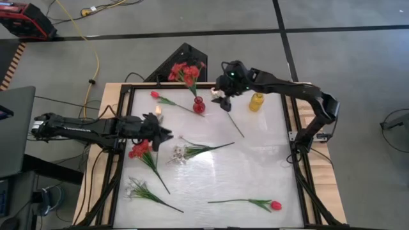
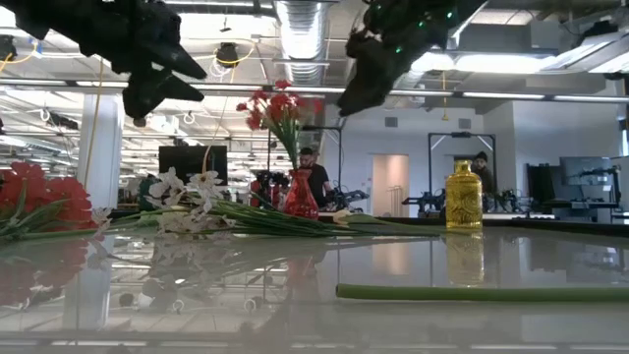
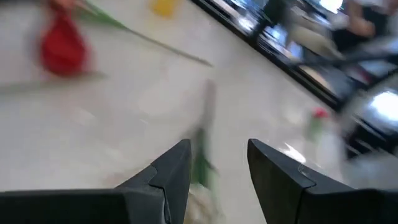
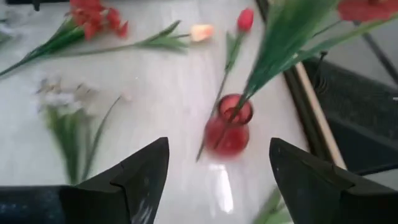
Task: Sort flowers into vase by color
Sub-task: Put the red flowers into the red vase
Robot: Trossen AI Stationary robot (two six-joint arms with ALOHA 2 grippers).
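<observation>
Table (image 1: 255,166): white glossy top in a black frame; grey floor around it, with a yellow cable (image 1: 96,61) at far left.
Red vase (image 1: 199,105): far centre, holding red flowers (image 1: 185,71).
Yellow vase (image 1: 256,101): far right, empty.
Loose flowers: red tulip (image 1: 275,205) near right; white spray (image 1: 137,189) near left; red cluster (image 1: 140,149) left.
Right gripper (image 1: 222,97): above, just right of the red vase, fingers spread, empty.
Left gripper (image 1: 167,134): left of centre, fingers parted, empty.
Room: open workshop with monitors; a person (image 2: 316,178) standing behind the table.
</observation>
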